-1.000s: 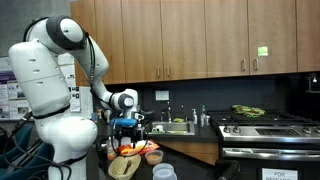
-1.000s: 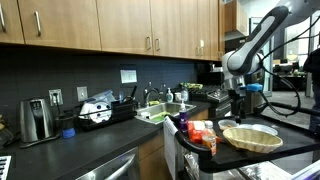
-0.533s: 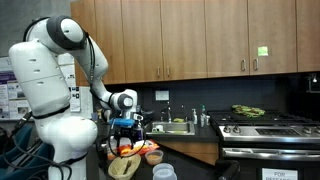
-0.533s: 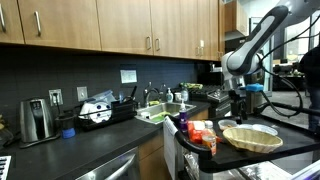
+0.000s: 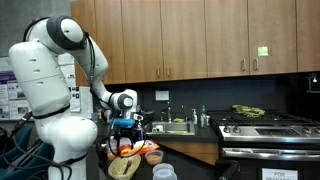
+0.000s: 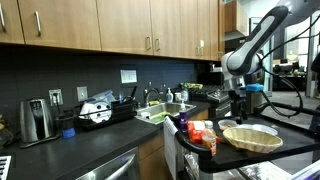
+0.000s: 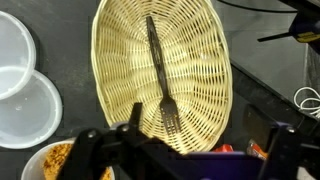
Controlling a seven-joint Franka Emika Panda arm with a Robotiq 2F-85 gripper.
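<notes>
My gripper (image 7: 205,125) hangs open above an oval wicker basket (image 7: 112,60), its dark fingers (image 7: 135,118) spread wide with nothing between them. A black fork (image 7: 160,80) lies lengthwise inside the basket, tines toward me. In both exterior views the gripper (image 5: 127,127) (image 6: 238,106) points down over the basket (image 5: 123,167) (image 6: 250,137), well clear of it, on a black cart.
Two white round containers (image 7: 18,55) (image 7: 32,110) sit beside the basket, and a bowl of orange food (image 7: 55,160) lies near my left finger. Red packets (image 6: 200,133) sit on the cart. A sink (image 6: 160,113), kettle (image 6: 35,120) and stove (image 5: 265,125) stand farther off.
</notes>
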